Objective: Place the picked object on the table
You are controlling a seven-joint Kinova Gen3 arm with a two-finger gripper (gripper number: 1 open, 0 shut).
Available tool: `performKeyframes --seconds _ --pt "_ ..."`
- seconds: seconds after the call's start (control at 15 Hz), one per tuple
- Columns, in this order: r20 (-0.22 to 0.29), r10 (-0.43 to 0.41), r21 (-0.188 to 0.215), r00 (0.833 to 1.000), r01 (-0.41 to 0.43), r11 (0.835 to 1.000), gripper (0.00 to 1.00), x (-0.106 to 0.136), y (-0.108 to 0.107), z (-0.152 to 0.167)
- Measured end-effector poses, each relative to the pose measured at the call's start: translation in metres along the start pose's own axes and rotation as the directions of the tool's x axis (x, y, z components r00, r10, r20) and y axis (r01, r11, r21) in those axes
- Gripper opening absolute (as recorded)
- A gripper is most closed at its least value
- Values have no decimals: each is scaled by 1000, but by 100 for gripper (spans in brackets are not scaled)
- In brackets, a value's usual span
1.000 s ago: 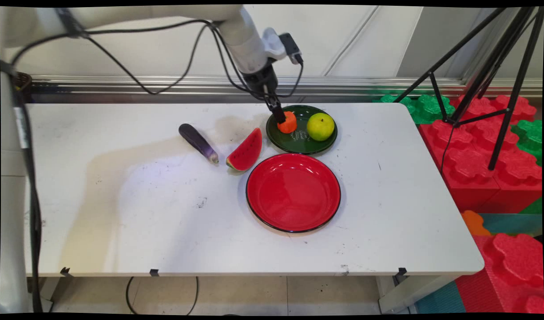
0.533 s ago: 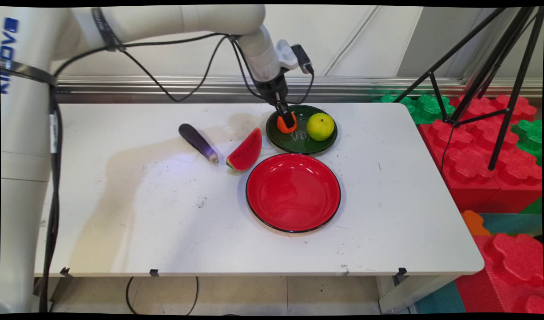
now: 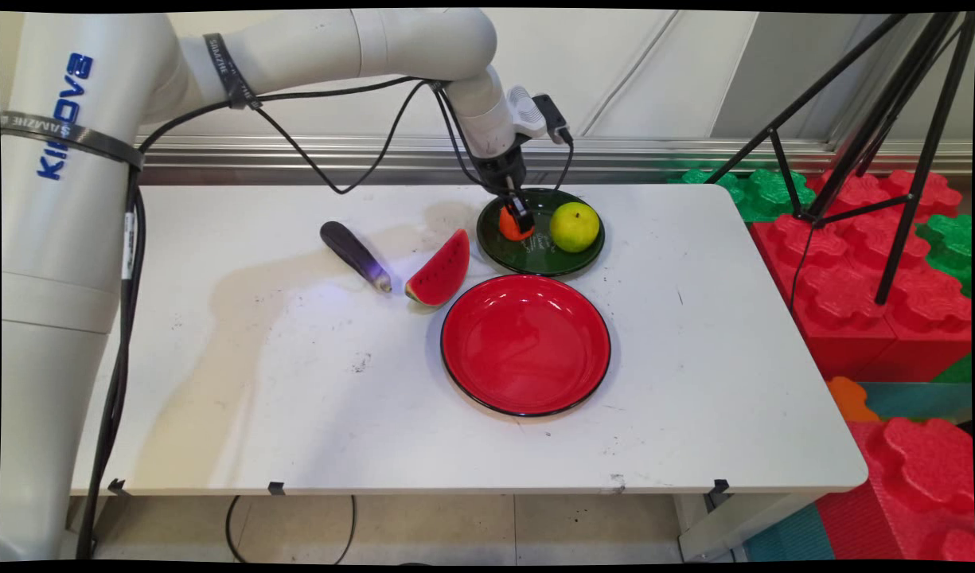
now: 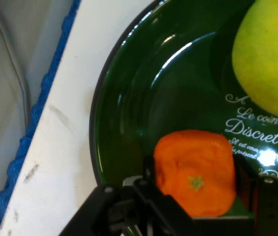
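Between the jaws we've got the orange fruit (image 4: 195, 173), sitting in the green plate (image 3: 537, 253) near its back-left rim, and the gripper (image 3: 520, 218) looks clamped on it, one finger each side, probably because the flat sides give a steady hold. Just right of the jaws sits the yellow-green apple (image 3: 575, 226); off left, well apart on the table (image 3: 256, 382), lie the watermelon slice (image 3: 442, 270) and eggplant (image 3: 355, 255).
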Motion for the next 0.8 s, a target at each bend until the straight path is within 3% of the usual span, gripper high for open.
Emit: performKeyframes --seconds 0.4,0.8 --pt "-8 -30 38 1000 30 999 0 0 3 -9" --pt "-37 -39 82 999 42 996 0 -4 10 -54"
